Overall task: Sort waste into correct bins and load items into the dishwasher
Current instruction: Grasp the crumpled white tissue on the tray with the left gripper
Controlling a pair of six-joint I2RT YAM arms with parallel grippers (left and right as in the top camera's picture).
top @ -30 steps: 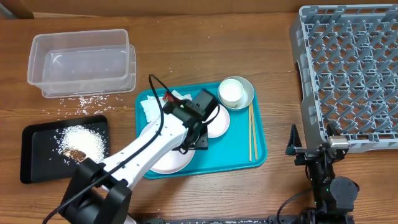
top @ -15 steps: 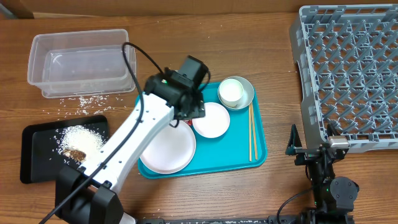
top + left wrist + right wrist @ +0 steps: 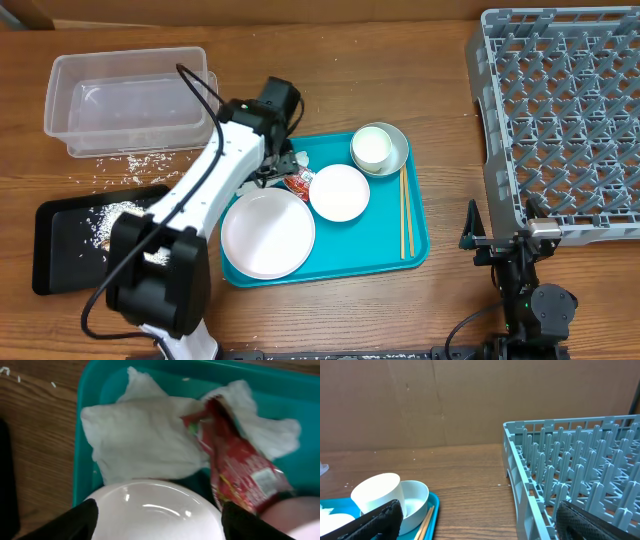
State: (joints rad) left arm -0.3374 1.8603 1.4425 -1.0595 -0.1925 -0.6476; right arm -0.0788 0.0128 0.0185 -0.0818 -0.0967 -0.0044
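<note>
Left gripper [image 3: 159, 505]: your fingers stand wide apart with nothing between them. They hover at the upper left of the teal tray [image 3: 420, 232], above the napkins and the far rim of the large plate.
Right gripper [image 3: 477, 510]: your fingers are spread, one in each lower corner of the wrist view, and hold nothing. The arm sits low right in the overhead frame, just under the rack's lower edge.
Napkins [image 3: 140, 440]: crumpled white sheets fill the tray's upper left corner. In the overhead view your arm hides most of them.
Wrapper [image 3: 235, 460]: red and crinkled, it lies partly on the napkins, right of centre in the left wrist view. From overhead [image 3: 298, 182] it sits between the two plates' upper rims.
Large plate [image 3: 268, 235]: lower left of the tray, bare and white.
Small plate [image 3: 339, 192]: centre of the tray, just beside the large plate.
Cup [image 3: 372, 146]: it stands inside the white bowl [image 3: 397, 158] at the tray's upper right.
Chopsticks [image 3: 405, 212]: they lie along the tray's right side, below the bowl.
Tub [image 3: 130, 100]: clear, upper left of the frame, on the table [image 3: 350, 60].
Rice [image 3: 100, 222]: a heap lies on the black tray [image 3: 50, 272] at lower left, and loose grains are scattered on the wood between that tray and the tub.
Rack [image 3: 565, 120]: grey lattice at the right edge; no item shows in it.
</note>
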